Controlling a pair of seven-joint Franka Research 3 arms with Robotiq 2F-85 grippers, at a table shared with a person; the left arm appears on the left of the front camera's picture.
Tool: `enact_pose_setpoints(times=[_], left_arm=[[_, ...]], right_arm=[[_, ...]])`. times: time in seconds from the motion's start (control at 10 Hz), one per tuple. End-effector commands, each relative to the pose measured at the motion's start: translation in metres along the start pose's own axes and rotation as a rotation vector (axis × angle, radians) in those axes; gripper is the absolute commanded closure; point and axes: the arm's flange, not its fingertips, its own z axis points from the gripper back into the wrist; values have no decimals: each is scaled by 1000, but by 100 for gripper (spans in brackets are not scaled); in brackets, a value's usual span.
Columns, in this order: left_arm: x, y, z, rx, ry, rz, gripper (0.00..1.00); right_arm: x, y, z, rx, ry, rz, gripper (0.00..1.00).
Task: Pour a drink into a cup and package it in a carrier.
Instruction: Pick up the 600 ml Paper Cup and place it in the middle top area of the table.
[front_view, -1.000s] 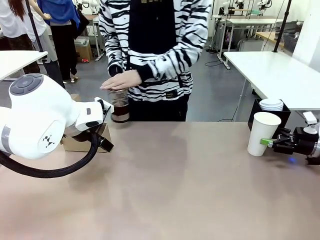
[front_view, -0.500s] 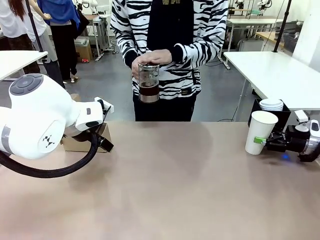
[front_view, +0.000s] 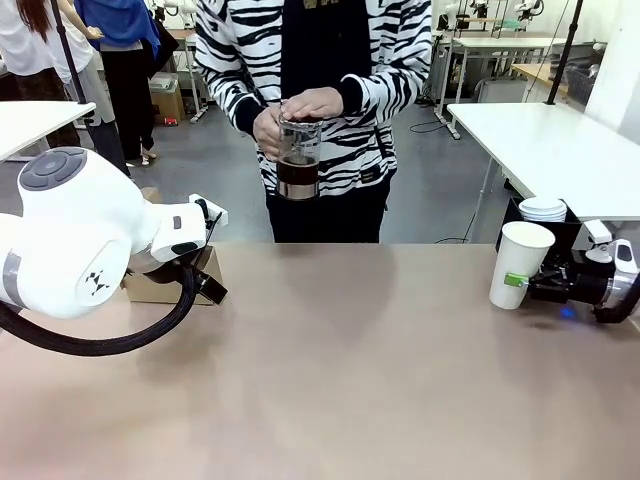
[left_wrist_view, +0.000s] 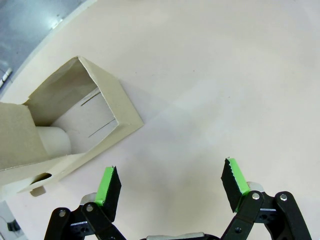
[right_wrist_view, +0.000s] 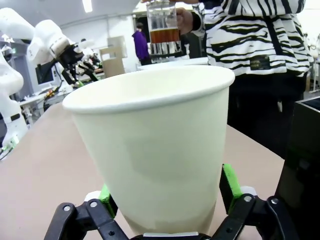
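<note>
One cup (front_view: 524, 255) upright, axis vertical, mouth up, within right gripper (front_view: 515, 283)

Upright white cup (front_view: 522, 263) at right — brown carrier (front_view: 155, 288) left — amber drink (front_view: 297, 173) aloft.

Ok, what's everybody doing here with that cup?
A person across the table holds up a glass jug with brown drink in it. The right gripper reaches around the foot of a white paper cup standing on the table; whether it grips yet is hard to tell. The left gripper hangs open over the table beside the cardboard carrier. The cup isn't in the carrier yet.
</note>
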Motion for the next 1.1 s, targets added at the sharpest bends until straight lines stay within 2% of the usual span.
enact_pose_setpoints(times=[0.0, 0.4, 0.5, 0.7, 0.8, 1.0], left_arm=[[0, 1, 0, -1, -1, 2, 0], [0, 1, 0, -1, -1, 2, 0], [0, 1, 0, -1, -1, 2, 0], [0, 1, 0, -1, -1, 2, 0], [0, 1, 0, -1, -1, 2, 0], [0, 1, 0, -1, -1, 2, 0]], right_arm=[[1, 1, 1, -3, 1, 1, 20], [0, 0, 1, -2, 0, 0, 20], [22, 19, -16, -56, -19, 25, 20], [63, 38, -57, -88, -26, 40, 20], [79, 39, -82, -88, -18, 48, 20], [96, 17, -145, -107, -16, -10, 20]])
